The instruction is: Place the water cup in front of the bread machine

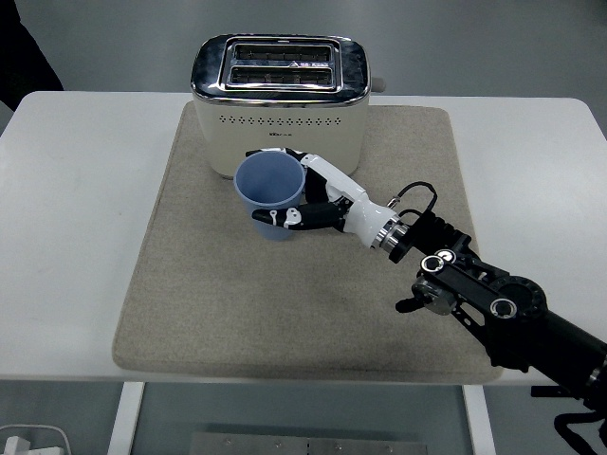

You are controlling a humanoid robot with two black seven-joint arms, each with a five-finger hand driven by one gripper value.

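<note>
Blue cup (270,182) sits gripped in the right hand (308,201), fingers wrapped round it, just in front of the toaster (279,104) over the mat (285,284); cup's base is hard to see

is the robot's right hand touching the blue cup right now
Touching. In the head view, the right hand wraps the blue cup: one finger curls across the cup's front wall and others hug its far side, with no gap visible.
</note>
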